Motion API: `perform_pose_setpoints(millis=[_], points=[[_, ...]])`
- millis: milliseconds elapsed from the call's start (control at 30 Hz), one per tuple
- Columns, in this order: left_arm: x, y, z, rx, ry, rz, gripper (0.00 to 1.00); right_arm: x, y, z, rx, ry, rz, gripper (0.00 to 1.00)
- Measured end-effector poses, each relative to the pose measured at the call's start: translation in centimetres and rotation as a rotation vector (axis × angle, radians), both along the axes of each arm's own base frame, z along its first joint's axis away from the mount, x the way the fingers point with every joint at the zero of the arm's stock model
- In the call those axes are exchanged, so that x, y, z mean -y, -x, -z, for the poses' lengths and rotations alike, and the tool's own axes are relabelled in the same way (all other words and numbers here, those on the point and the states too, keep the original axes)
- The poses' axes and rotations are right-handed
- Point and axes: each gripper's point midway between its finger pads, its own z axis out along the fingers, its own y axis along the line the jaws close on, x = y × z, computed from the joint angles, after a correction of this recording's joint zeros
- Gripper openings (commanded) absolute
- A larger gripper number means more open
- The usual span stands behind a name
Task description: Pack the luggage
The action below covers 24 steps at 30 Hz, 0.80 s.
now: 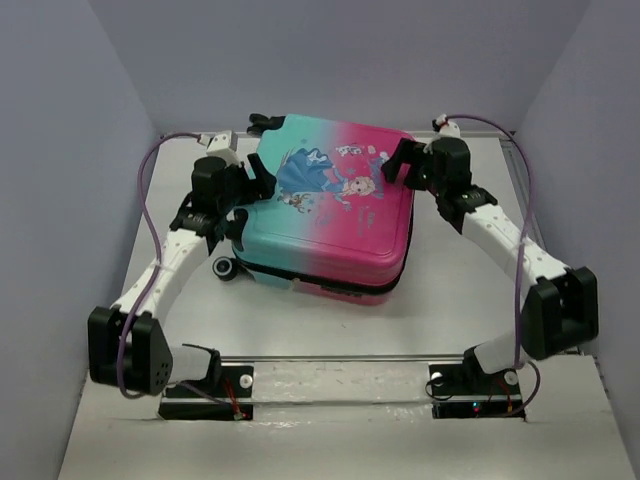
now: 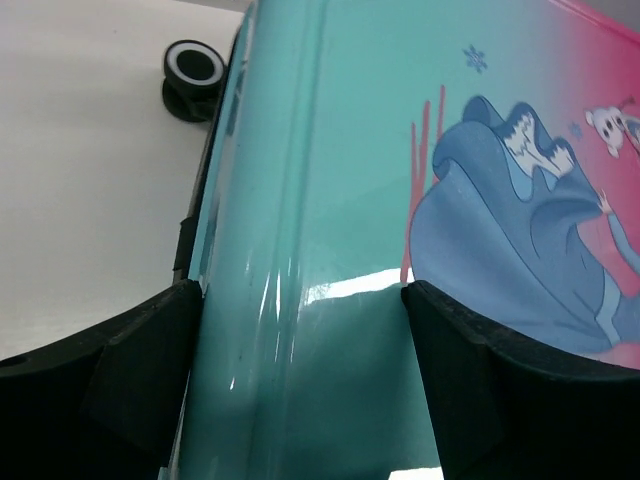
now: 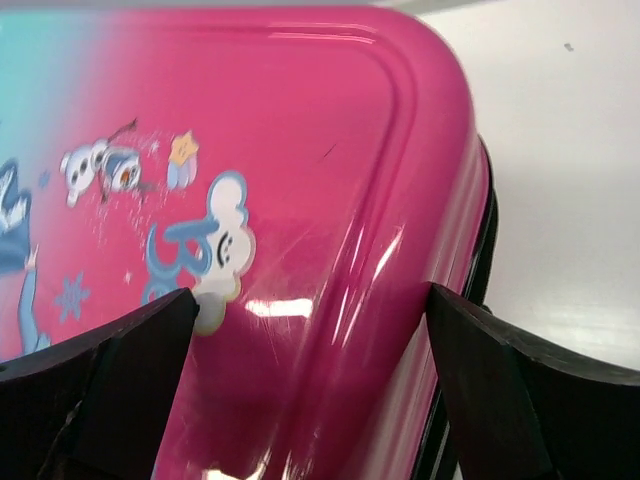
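Sideways, your luggage (image 1: 325,215) lay flat, wheels (image 1: 225,268) left, pink end right (nothing printed was readable); left gripper (image 2: 300,290) and right gripper (image 3: 312,295) gaped wide.

The luggage (image 1: 330,225) lay flat and closed at the middle of the table (image 1: 455,300), printed lid upward, teal on the left grading to pink on the right. One black wheel (image 1: 226,268) projected at its near left corner; a second wheel (image 1: 262,123) showed at the far left corner. The left gripper (image 1: 250,192) was positioned at the teal left edge of the lid, the right gripper (image 1: 398,160) at the far right pink corner (finger spacing not resolvable from this height). A purple cable (image 1: 148,215) looped beside the left arm (image 1: 165,270).
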Motion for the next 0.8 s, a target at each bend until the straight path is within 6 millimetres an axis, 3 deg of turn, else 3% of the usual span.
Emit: perform_pose_setpoints(millis=[233,400,567,700,800], points=[[-0.7,7.9,0.1,0.011,0.024,-0.061,0.87,-5.0,-9.9,-1.3,0.001,-0.015,-0.169,1.00],[1.1,11.6,0.2,-0.031,0.042,0.026,0.90,-7.4,-13.6,-2.1,-0.001,-0.026,-0.245,1.00],[2.2,14.4,-0.6,-0.104,0.014,0.118,0.96,-8.8,-14.5,-3.1,-0.023,-0.038,-0.311,1.00],[2.3,16.9,-0.8,-0.126,0.000,0.175,0.97,-9.1,-13.1,-4.3,-0.031,-0.027,-0.362,1.00],[2.8,19.0,-2.7,-0.070,0.047,0.243,0.98,-8.9,-10.8,-6.9,0.006,-0.012,-0.409,1.00]])
